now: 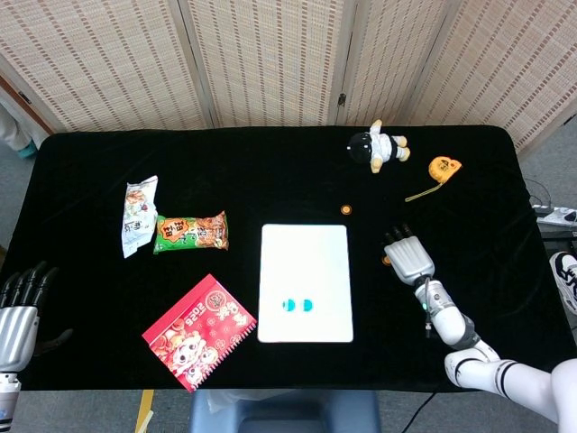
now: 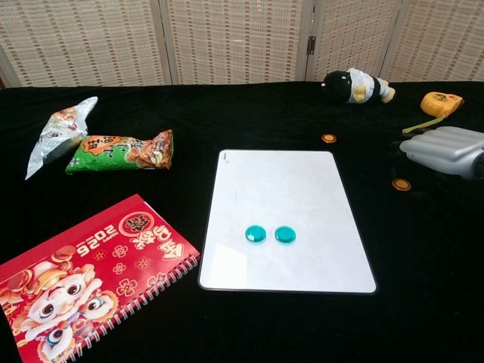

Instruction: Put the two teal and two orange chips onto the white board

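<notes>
board: white board (image 2: pixel 287 197) lies mid-table, flat, long side running away from the robot.
teal chips: both teal chips (image 2: pixel 270 234) sit on the board, side by side, near its front half. That half of the job looks done.
orange chips: neither is on the board. Near chip (image 2: pixel 401 184) lies on the black cloth right of the board, just beside the right hand. Far chip (image 2: pixel 328 138) lies just past the board's far right corner.
right hand: right hand (image 2: pixel 442 150) hovers low by the near chip, back of hand up, fingers pointing away and only slightly spread. Holds nothing that I can see; palm side is hidden.
left hand: left hand (image 1: pixel 20 302) is parked at the table's left front edge, fingers apart, nothing in it.
step: my read is that the right hand is lining up on the near chip.
risk 1: chip is thin and flat on cloth, so fingertips may skid over it or shove it away instead of lifting.
risk 2: cloth could bunch under the fingers and drag the chip along.
risk 3: a sloppy drop could knock the teal chips or nudge the board.
clutter: doll (image 1: pixel 379 145) and tape measure (image 1: pixel 444 167) sit well beyond the hand; snack bags (image 1: pixel 176 229) and red notebook (image 1: pixel 199 331) lie left of the board, out of the way.
</notes>
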Tool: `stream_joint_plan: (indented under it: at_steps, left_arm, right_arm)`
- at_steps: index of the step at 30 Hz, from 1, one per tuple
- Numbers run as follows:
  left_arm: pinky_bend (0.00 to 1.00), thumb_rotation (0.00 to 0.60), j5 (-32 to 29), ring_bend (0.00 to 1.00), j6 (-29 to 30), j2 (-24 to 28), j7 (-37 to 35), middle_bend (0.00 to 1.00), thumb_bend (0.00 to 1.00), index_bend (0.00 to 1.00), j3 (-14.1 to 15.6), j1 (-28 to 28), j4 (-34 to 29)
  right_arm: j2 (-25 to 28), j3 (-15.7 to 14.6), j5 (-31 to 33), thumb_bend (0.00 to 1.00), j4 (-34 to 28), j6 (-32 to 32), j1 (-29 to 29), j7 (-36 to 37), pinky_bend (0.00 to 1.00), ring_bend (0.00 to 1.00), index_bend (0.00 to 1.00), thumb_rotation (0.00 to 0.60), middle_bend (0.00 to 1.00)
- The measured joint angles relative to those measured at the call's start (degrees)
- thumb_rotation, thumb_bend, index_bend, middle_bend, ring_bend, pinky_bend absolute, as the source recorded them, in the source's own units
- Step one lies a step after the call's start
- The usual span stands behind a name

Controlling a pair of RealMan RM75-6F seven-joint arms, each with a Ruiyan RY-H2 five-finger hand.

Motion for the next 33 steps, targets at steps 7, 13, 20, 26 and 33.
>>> stream_joint_plan:
  at_steps: [7,13,20,26,33]
  left_arm:
    - [0.0,0.6,-0.06,0.0,-0.03,-0.14,-0.04,0.0,0.1,0.0,0.05,0.02,0.16]
    - [0.0,0.6,-0.04,0.0,-0.05,-0.22,0.11,0.0,0.1,0.0,0.07,0.0,0.14]
    - [0.0,0.6,0.02,0.0,0.08,-0.18,0.26,0.0,0.1,0.0,0.03,-0.01,-0.04]
    - [0.0,0.6,0.03,0.0,0.05,-0.23,0.36,0.0,0.1,0.0,0.02,-0.06,-0.04]
    - [0.0,0.6,-0.02,0.0,0.09,-0.27,0.28,0.0,0.1,0.0,-0.01,-0.04,0.09]
  right_arm:
    - [-0.41,0.38,0.66,0.29,0.55,-0.48,0.19,-0.58,0.0,0.06,0.4,0.6,0.14]
    - [-0.59,0.54,0.91,0.29,0.76,-0.8,0.38,-0.9,0.0,0.06,0.44,0.6,0.15]
    - [-0.79,0.77,1.13,0.29,1.06,-0.81,0.42,-0.99,0.0,0.06,0.46,0.6,0.15]
    - [-0.93,0.82,1.03,0.29,1.32,-0.88,0.42,-0.69,0.0,0.07,0.47,0.6,0.16]
    - [-1.23,1.0,0.78,0.29,1.65,-0.89,0.51,-0.29,0.0,0.07,0.5,0.6,0.17]
